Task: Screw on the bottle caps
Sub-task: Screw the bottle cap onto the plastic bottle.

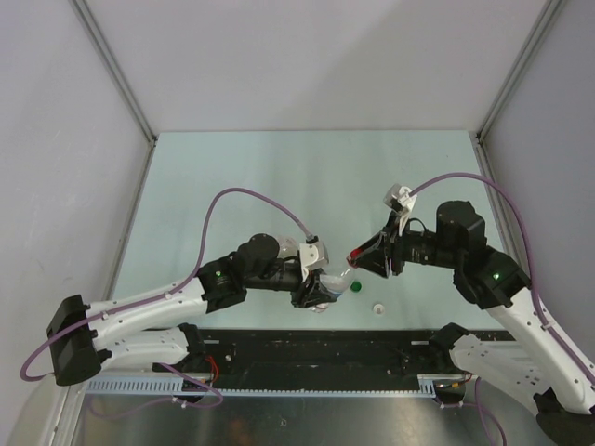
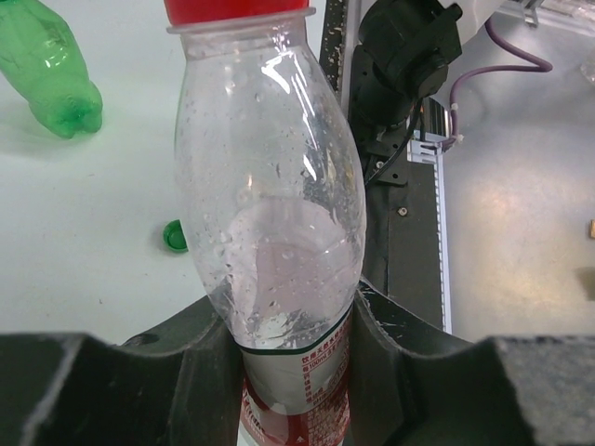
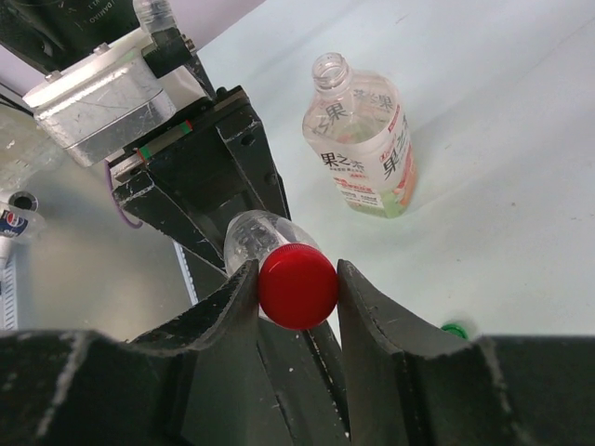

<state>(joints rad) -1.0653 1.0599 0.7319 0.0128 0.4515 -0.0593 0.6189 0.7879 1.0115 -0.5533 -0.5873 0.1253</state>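
My left gripper [image 2: 293, 372] is shut on the small clear red-labelled bottle [image 2: 270, 186], gripping it at the label, neck pointing away. The red cap [image 3: 297, 286] sits on that bottle's mouth. My right gripper [image 3: 297, 279] is shut on the cap, one finger against each side. In the top view the two grippers meet near the table's front middle, left [image 1: 321, 290] and right [image 1: 358, 257]. The green cap [image 1: 355, 287] lies on the table just below them and also shows in the right wrist view [image 3: 456, 328]. The white cap [image 1: 378, 308] lies by the front edge.
The wider clear orange-labelled bottle [image 3: 363, 139] stands open on the table beyond the grippers. The green bottle [image 2: 51, 70] lies on the table at the far left of the left wrist view. The black base rail [image 1: 325, 348] runs along the near edge.
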